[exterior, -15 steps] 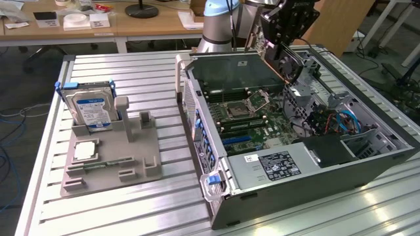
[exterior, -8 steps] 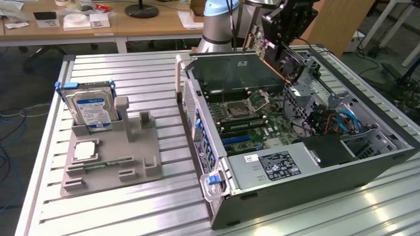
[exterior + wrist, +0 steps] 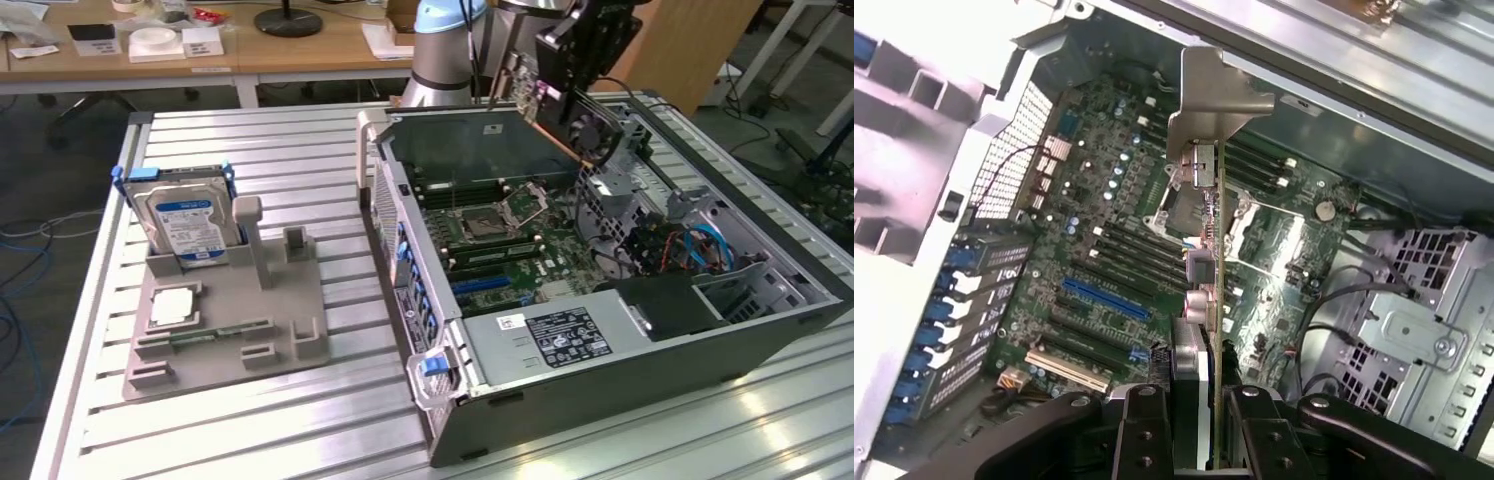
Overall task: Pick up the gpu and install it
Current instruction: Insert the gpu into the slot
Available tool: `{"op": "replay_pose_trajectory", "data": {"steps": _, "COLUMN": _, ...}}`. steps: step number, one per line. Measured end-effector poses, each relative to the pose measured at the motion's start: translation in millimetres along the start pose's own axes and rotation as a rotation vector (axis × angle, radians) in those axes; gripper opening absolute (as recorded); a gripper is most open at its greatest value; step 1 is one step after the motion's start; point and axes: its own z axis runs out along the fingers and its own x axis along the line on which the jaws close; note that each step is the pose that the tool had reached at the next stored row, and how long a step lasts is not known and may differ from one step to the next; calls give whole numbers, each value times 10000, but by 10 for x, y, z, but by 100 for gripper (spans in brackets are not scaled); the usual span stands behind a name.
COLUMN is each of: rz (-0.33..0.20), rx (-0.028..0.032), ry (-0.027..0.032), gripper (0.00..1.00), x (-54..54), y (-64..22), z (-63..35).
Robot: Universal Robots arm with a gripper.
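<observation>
My gripper (image 3: 577, 55) is shut on the gpu (image 3: 585, 125), a dark card with a fan, and holds it in the air over the far side of the open computer case (image 3: 601, 400). In the wrist view the gpu (image 3: 1212, 230) appears edge-on between the two black fingers (image 3: 1144, 420), and my gripper (image 3: 1199, 405) clamps its near end. Its silver-grey bracket (image 3: 1216, 95) points away toward the case's back wall. The motherboard (image 3: 1094, 220) lies below the card, with a blue expansion slot (image 3: 1104, 297) off to one side. The card hangs clear of the board.
A grey parts holder (image 3: 227, 320) sits on the slatted table at the exterior view's left. It carries a hard drive with a blue-white label (image 3: 187, 225), a square chip (image 3: 174, 305) and a green memory stick (image 3: 200, 335). A power supply (image 3: 567, 335) and a drive cage (image 3: 1414, 330) fill the case's near end.
</observation>
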Motion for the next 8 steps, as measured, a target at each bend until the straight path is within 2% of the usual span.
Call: {"op": "replay_pose_trajectory", "data": {"steps": 8, "rz": -846, "rx": -8, "ry": 31, "gripper": 27, "x": 0, "y": 0, "z": 0}}
